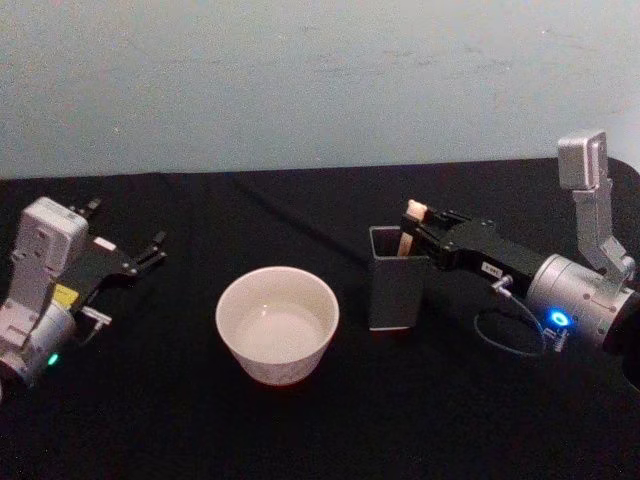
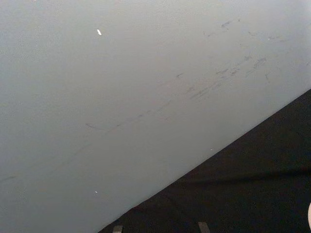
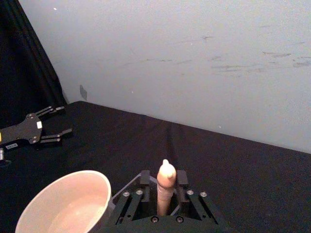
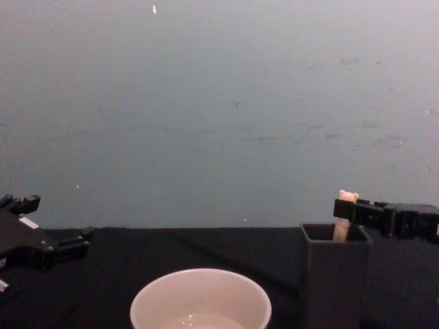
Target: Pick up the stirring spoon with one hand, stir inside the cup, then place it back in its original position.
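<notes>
- The right end effector (image 1: 418,222) reaches in level over the dark grey square holder (image 1: 394,280), its two fingers set on either side of the stirring spoon (image 1: 408,232) and starting to let go of the cream handle just under the little bear head
- The spoon stands upright in the holder, with its stem and bowl hidden inside; the holder sits just right of the cup (image 1: 277,322), with a small gap between them
- Judged from this, the step in hand is the put-back: open the fingers and let the spoon settle into the holder, keeping the handle vertical so it does not catch and tip the holder
- Only then draw the hand away, leaving the spoon in the holder
- The left end effector (image 1: 150,255) is released, fingers spread, and rests well left of the cup
- The tabletop (image 1: 300,430) is covered in plain black cloth
- A pale blue-grey wall (image 1: 300,80) with faint scuff marks stands close behind it
</notes>
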You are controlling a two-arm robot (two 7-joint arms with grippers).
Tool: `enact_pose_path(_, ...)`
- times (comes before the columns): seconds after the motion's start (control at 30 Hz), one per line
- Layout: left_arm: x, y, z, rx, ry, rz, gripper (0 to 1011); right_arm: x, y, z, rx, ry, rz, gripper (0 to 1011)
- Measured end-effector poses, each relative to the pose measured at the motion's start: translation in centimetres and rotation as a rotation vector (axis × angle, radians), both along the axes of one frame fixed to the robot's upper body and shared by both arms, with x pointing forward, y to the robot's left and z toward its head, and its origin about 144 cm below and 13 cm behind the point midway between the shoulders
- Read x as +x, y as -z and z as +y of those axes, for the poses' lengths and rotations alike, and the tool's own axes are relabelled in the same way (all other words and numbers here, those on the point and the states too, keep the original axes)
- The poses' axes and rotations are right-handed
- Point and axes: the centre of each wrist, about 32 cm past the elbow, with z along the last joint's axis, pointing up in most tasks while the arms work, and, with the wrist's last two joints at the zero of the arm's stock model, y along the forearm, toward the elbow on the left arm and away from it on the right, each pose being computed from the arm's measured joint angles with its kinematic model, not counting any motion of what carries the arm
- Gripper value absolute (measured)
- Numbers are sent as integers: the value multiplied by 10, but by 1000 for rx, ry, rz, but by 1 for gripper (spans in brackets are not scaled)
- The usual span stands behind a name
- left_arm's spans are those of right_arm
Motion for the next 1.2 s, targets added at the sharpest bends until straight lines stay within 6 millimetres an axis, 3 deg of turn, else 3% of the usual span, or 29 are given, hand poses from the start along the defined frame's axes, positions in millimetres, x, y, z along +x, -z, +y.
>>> enact_pose_path(0.47,0,0,0,0,0,0,1001,0,0,0,0,0,0,785)
enact_pose_path(0.77,0,0,0,0,0,0,1002,0,0,0,0,0,0,1002)
enact_pose_path(1.2,0,0,0,0,0,0,1001,-2,-1,4,-7,42,-46,1003)
